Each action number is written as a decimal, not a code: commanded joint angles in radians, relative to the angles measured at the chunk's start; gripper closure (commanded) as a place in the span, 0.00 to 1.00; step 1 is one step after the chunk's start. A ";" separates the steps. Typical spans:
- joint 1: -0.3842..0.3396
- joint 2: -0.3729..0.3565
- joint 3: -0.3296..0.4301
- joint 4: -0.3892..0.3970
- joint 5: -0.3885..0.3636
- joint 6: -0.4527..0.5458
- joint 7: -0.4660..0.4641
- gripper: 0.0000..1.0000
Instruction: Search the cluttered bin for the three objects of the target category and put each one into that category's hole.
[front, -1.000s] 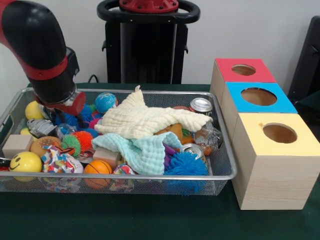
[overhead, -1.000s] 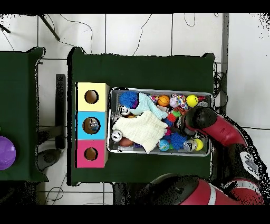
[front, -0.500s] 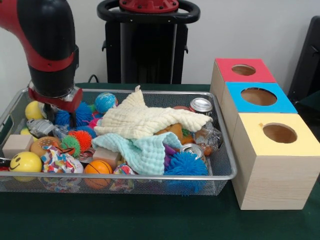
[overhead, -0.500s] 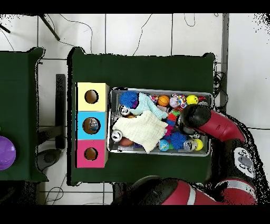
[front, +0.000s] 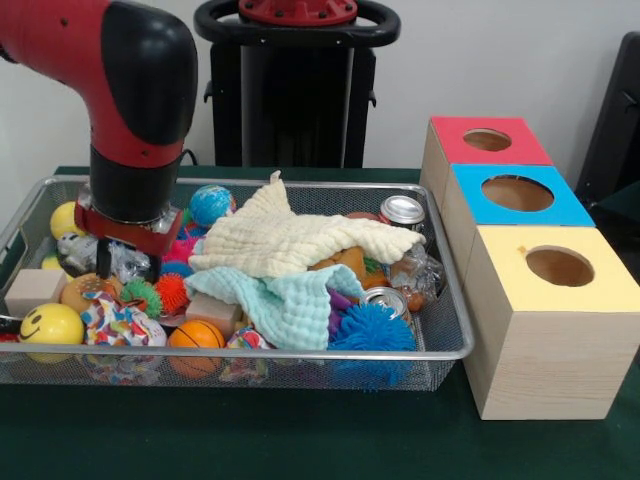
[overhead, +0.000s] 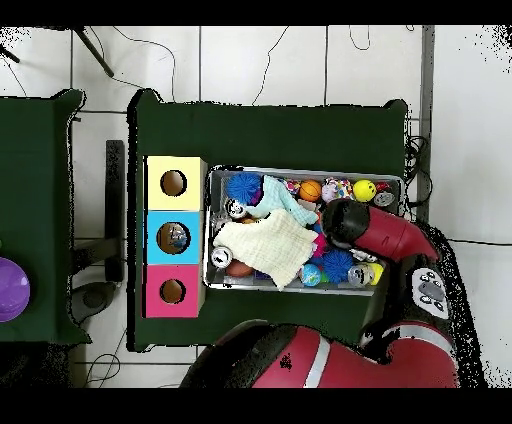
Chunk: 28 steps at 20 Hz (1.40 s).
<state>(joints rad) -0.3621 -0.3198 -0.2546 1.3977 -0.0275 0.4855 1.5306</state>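
My gripper (front: 128, 262) hangs low in the left part of the wire mesh bin (front: 452, 300), just above an orange spiky ball (front: 172, 292), a green spiky ball (front: 140, 292) and a crumpled silver wrapper (front: 80, 255). The red and black wrist covers most of it. In the overhead view the arm (overhead: 350, 222) hides the gripper. A cream cloth (front: 290, 235) and a mint cloth (front: 290, 305) lie over the bin's middle. Two cans (front: 402, 210) (front: 384, 299) and a blue spiky ball (front: 372, 328) sit at the right. Three wooden boxes with holes stand beside the bin: red (front: 487, 140), blue (front: 517, 193), yellow (front: 558, 267).
At the bin's left lie a smiley yellow ball (front: 50, 324), a basketball (front: 196, 335), a globe ball (front: 211, 204) and a wooden block (front: 32, 290). Overhead, the boxes (overhead: 173, 237) line the bin's left side. The robot's pedestal (front: 295, 90) stands behind the bin.
The gripper has moved a little toward the bin's front. The gripper has stayed low, close over the spiky balls. The orange spiky ball has shifted slightly toward the front.
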 joint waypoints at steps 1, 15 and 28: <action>-0.010 0.120 0.035 0.069 0.014 -0.215 0.280 0.00; -0.231 0.056 0.225 0.162 0.019 -0.147 0.097 0.00; -0.213 0.023 0.249 0.212 0.014 -0.171 0.184 0.00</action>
<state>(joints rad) -0.5757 -0.3995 -0.0828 1.5246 -0.0147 0.4335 1.5308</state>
